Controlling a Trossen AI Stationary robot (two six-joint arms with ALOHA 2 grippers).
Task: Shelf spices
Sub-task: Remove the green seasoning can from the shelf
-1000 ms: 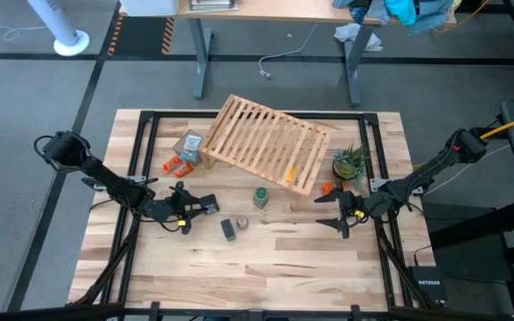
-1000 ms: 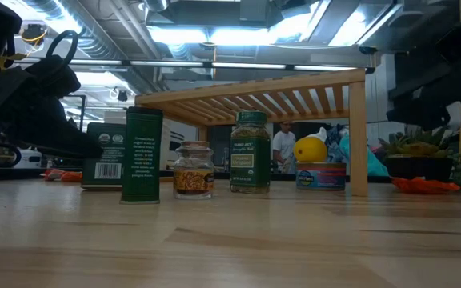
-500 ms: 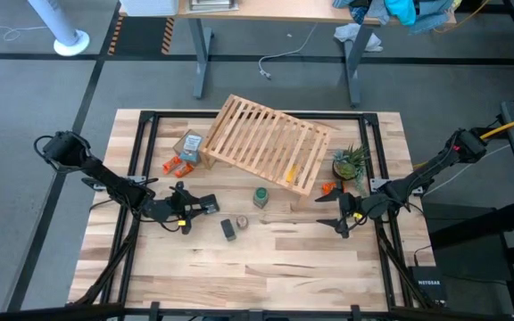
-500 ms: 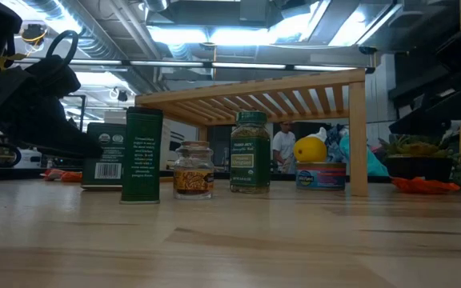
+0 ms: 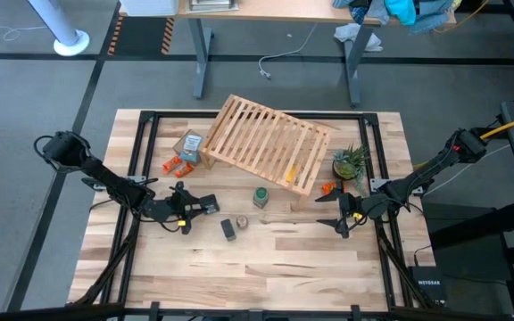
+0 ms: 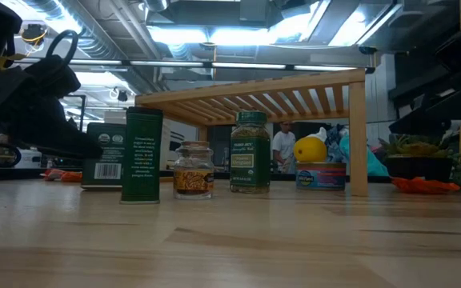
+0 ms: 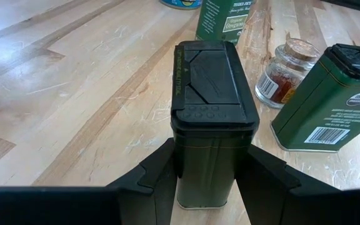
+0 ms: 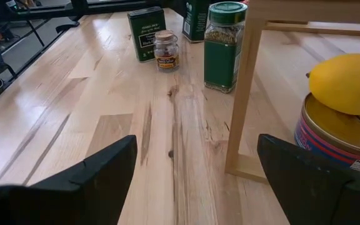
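Left gripper (image 7: pixel 206 187) clamps a dark tin (image 7: pixel 212 112) (low down); if lifted toward the shelf (image 5: pixel 266 141) at one o'clock, it could tip.

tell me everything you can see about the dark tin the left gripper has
The dark tin is a squarish dark green spice tin with a black flip-top lid, looking like metal. It stands upright on the wooden tabletop, clamped between the left gripper's two dark fingers at its lower sides. A second dark green tin and a small glass jar stand beyond it, apart.
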